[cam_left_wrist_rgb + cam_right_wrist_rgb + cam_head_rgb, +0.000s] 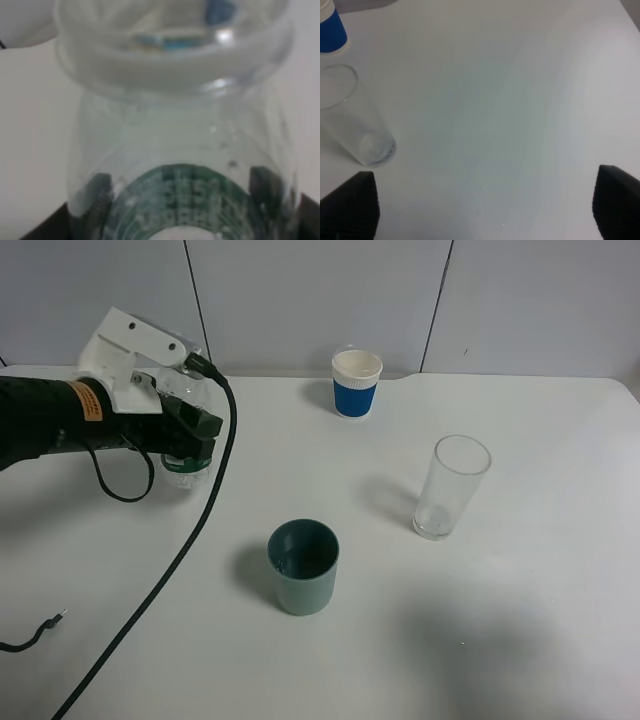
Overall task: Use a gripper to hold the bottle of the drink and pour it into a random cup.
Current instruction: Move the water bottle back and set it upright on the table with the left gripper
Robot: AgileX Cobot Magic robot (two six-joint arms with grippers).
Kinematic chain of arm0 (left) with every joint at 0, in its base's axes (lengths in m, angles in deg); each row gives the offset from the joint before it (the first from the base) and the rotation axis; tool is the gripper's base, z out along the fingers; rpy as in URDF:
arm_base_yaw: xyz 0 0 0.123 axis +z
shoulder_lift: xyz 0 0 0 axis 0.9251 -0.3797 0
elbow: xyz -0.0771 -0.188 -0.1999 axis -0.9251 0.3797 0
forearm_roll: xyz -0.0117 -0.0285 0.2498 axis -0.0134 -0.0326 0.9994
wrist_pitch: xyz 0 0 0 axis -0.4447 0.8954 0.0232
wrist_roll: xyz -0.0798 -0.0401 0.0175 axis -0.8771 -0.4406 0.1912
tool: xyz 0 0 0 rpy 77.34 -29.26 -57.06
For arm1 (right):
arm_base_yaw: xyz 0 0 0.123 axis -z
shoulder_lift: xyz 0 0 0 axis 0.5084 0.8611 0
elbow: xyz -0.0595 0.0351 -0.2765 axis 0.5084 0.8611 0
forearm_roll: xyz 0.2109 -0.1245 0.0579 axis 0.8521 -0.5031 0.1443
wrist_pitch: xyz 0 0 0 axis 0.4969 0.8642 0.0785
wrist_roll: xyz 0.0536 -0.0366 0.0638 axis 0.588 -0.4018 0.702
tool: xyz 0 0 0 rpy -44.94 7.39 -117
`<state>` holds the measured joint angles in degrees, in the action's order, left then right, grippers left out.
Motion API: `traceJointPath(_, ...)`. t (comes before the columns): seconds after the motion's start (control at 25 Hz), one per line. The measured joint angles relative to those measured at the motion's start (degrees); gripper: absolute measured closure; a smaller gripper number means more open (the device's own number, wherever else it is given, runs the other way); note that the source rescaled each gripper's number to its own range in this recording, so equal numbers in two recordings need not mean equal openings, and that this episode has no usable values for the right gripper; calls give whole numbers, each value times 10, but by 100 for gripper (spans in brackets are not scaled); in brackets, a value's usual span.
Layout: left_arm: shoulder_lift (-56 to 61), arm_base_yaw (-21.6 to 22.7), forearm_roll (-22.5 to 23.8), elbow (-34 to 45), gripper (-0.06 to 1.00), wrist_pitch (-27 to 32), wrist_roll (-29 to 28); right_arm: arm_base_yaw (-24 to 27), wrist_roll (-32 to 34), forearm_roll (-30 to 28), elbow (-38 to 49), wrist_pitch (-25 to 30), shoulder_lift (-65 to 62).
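Plastic bottle (pixel 186 462) thin, light, crushable, uncapped; stands on table (pixel 520 620) far left, well apart from teal cup (pixel 303 567). Left tool (pixel 188 440) clamped around labelled midsection; firm but gentle squeeze advised. Right tool (pixel 485 200) spread wide, empty.

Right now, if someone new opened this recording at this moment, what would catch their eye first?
The thick black left arm with its white bracket, whose left end effector is closed around the small clear bottle at the table's far left. Next, three vessels spread over the white table: a teal cup near the front centre, a tall clear glass to its right, and a blue-and-white paper cup at the back.
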<state>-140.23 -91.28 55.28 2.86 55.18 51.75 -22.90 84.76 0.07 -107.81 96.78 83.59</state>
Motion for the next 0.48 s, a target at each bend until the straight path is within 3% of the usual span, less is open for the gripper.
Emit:
traceJointPath(0.16,-20,0,7,38,94,-121,0,0,0,0,0,0,0)
traceJointPath(0.48,-92,0,9,89,94,-300,0,0,0,0,0,0,0)
